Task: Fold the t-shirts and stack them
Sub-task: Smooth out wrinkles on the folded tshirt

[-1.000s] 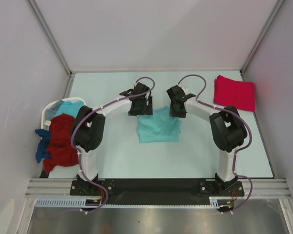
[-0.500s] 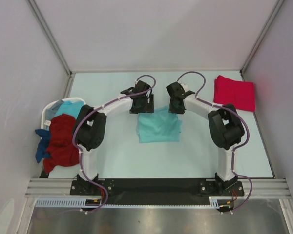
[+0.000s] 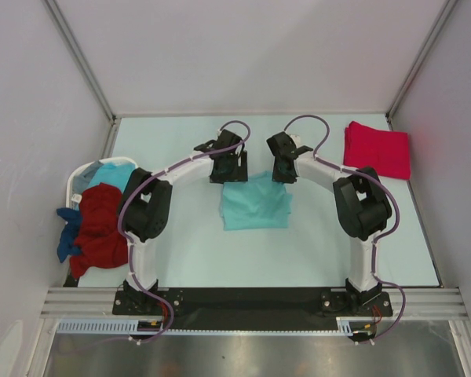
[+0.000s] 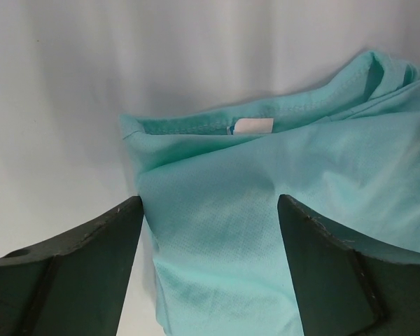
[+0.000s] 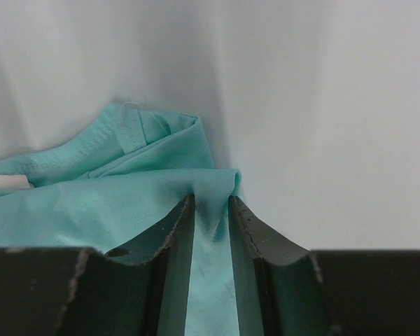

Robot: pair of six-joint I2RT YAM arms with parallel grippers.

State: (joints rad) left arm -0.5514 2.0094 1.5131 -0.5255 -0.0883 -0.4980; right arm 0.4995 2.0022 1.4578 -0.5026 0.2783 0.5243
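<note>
The light teal t-shirt (image 3: pixel 255 206) lies folded on the table's middle. My left gripper (image 3: pixel 227 174) is open at its far left corner, its fingers apart over the cloth (image 4: pixel 217 231); the collar and white label (image 4: pixel 253 127) show beyond. My right gripper (image 3: pixel 282 173) is closing on the shirt's far right corner, a fold of teal cloth (image 5: pixel 211 210) between its fingers, which are still slightly apart. A folded pinkish-red t-shirt (image 3: pixel 377 149) lies at the back right. Dark red (image 3: pixel 100 229), blue (image 3: pixel 66 242) and light blue (image 3: pixel 111 174) shirts are heaped at the left.
The white laundry basket (image 3: pixel 77 179) stands at the table's left edge under the heap of shirts. Grey walls close the table at the back and both sides.
Both grippers moved slightly toward the far side, to the teal shirt's far edge. The left gripper's fingers now stand apart.
</note>
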